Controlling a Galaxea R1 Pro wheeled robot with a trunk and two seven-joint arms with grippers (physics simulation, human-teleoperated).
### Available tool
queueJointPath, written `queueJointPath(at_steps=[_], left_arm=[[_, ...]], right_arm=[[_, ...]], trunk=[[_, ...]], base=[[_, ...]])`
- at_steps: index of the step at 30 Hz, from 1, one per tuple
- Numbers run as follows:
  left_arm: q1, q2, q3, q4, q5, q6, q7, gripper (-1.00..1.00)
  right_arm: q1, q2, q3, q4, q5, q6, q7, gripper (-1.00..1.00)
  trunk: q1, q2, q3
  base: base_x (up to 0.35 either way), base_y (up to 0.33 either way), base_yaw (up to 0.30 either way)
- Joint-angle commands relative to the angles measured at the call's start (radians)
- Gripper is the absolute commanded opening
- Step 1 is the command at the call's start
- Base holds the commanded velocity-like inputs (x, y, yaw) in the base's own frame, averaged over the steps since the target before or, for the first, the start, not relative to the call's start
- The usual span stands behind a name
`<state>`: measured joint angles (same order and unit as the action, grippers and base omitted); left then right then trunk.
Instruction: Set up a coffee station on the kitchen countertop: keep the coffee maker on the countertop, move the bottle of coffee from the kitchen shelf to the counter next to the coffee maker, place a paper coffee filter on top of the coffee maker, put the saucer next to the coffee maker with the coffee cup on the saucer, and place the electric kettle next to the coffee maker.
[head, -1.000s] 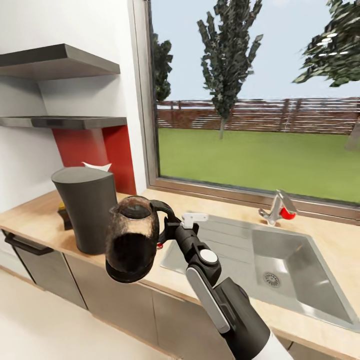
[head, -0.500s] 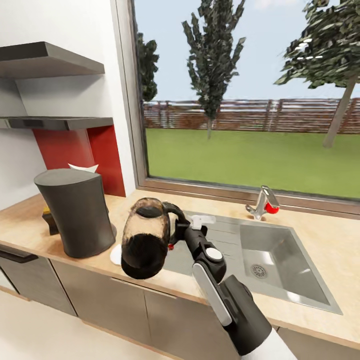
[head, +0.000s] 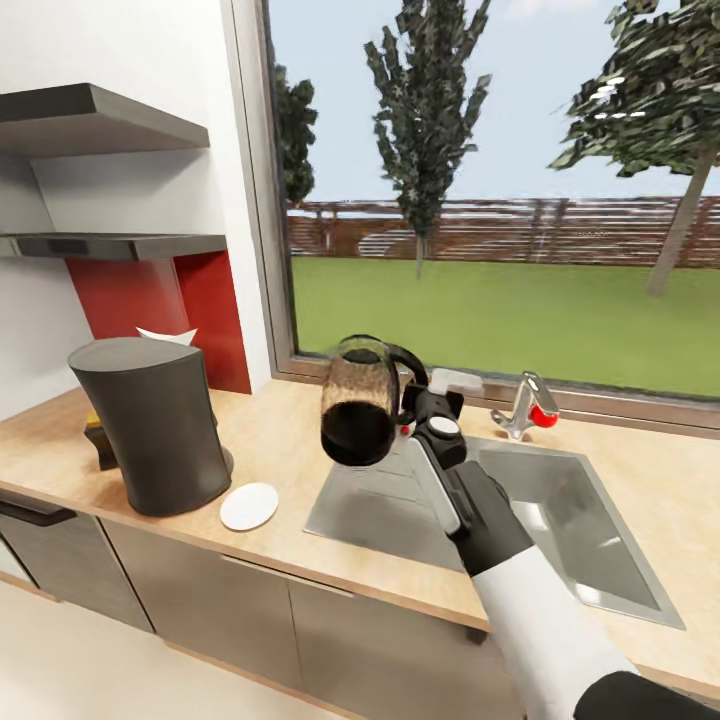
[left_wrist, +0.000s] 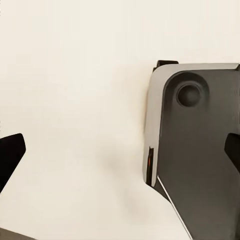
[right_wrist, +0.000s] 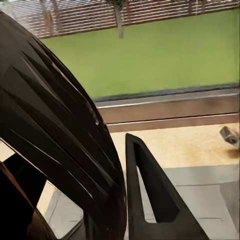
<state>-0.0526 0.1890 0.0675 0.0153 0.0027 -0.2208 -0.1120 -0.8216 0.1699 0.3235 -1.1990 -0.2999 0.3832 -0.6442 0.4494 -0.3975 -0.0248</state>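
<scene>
electric kettle tilted in right gripper, above sink

Right arm: white glossy shell on the section nearest the camera, a dark segment at the lower frame edge, then a black tapered forearm. A pale grey strip runs lengthwise along the forearm's top. Wrist joint capped by a round white disc with a dark ring around it; black housing beyond. Right wrist view: a black, flat, wedge-shaped finger, matte, with a triangular cut-out. Left wrist view: a grey rounded-corner body panel with a light rim, a circular recess near one corner, a small red mark on its edge; black fingertip at frame edge.
</scene>
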Motion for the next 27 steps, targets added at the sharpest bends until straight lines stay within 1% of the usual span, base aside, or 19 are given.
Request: queueJointPath(at_steps=[1,2,4,9,10,15,20,21,25,27], left_arm=[[-0.001,0.001,0.007,0.002,0.0,-0.003,-0.005,1.0],[0.0,0.003,0.008,0.002,0.0,-0.003,-0.002,1.0],[0.0,0.007,0.009,0.002,0.002,-0.002,-0.001,1.0],[0.001,0.008,0.008,0.003,0.002,-0.002,0.025,1.0],[0.002,0.009,0.008,0.003,0.001,-0.002,0.043,1.0],[0.002,0.008,0.006,0.003,-0.001,-0.002,0.056,1.0],[0.002,0.007,0.006,0.003,-0.001,-0.002,0.057,1.0],[0.002,0.007,0.006,0.003,-0.001,-0.002,0.058,1.0],[0.002,0.007,0.006,0.003,-0.001,-0.002,0.058,1.0],[0.002,0.007,0.006,0.003,-0.001,-0.002,0.058,1.0]], right_arm=[[-0.01,0.0,0.002,0.008,-0.005,0.003,-0.008,-1.0],[-0.023,-0.001,0.004,0.024,-0.005,-0.017,-0.01,-1.0],[-0.025,-0.003,0.007,0.035,-0.004,-0.054,-0.01,-1.0],[-0.025,-0.004,0.006,0.066,-0.004,-0.066,-0.009,-1.0],[-0.025,-0.004,0.006,0.08,-0.005,-0.074,-0.009,-1.0],[-0.025,-0.004,0.008,0.112,-0.005,-0.089,-0.008,-1.0],[-0.025,-0.003,0.009,0.168,-0.008,-0.09,-0.006,-1.0],[-0.025,-0.003,0.01,0.188,-0.009,-0.096,-0.004,-1.0],[-0.025,-0.002,0.014,0.209,-0.01,-0.139,-0.002,-1.0],[-0.025,-0.002,0.015,0.222,-0.01,-0.145,-0.002,-1.0]], trunk=[[0.001,-0.003,-0.002],[0.001,-0.003,-0.002],[0.001,-0.003,-0.002],[0.001,-0.003,-0.002],[0.001,-0.003,-0.002],[0.001,-0.003,-0.002],[0.001,-0.003,-0.002],[0.001,-0.003,-0.002],[0.001,-0.003,-0.002],[0.001,-0.003,-0.002]], base=[[0.0,0.0,0.0],[0.14,0.117,0.0],[0.208,0.183,0.0],[0.238,0.218,0.0],[0.242,0.225,0.0],[0.208,0.26,0.0],[0.048,0.327,-0.004],[0.006,0.334,-0.145],[0.002,0.299,-0.103],[0.0,0.204,-0.021]])
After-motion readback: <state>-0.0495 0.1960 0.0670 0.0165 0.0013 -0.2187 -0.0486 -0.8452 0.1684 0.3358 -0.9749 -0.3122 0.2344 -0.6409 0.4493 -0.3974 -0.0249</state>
